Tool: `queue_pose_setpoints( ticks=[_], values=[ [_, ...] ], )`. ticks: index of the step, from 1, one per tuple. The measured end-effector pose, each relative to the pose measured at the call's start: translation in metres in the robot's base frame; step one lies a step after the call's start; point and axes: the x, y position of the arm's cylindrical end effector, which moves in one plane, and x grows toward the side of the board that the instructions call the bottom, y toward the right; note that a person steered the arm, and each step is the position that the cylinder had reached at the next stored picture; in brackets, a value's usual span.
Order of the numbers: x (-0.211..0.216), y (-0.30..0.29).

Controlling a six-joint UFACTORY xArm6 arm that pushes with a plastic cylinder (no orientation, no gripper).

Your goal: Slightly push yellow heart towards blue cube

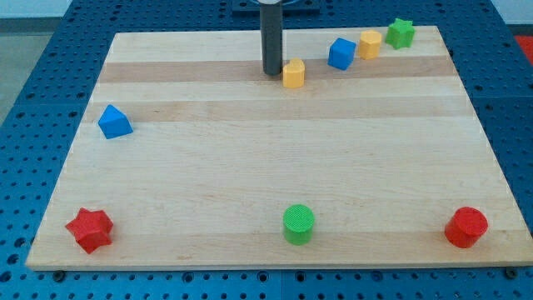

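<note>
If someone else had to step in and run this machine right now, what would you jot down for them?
My tip is down on the board, just to the view's left of the yellow heart, close to it or touching; I cannot tell which.
The blue cube sits to the view's right of the heart and a little toward the top, with a clear gap between them.
Beyond the cube lie a second yellow block and a green star.
Done: tip lined up behind the heart.
Left: a short nudge toward the view's right and slightly up, probably stopping before the heart meets the cube.
</note>
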Motion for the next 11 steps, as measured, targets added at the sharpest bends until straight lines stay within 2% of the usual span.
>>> queue_pose_setpoints(
  ticks=[2, 3, 5, 6, 7, 8, 9, 11],
  values=[
    [-0.018, 0.031],
    [-0.019, 0.001],
    [0.019, -0.103],
    [0.003, -0.175],
    [0.0, -0.213],
    [0.039, -0.17],
    [0.055, -0.093],
    [0.04, 0.017]
  ],
)
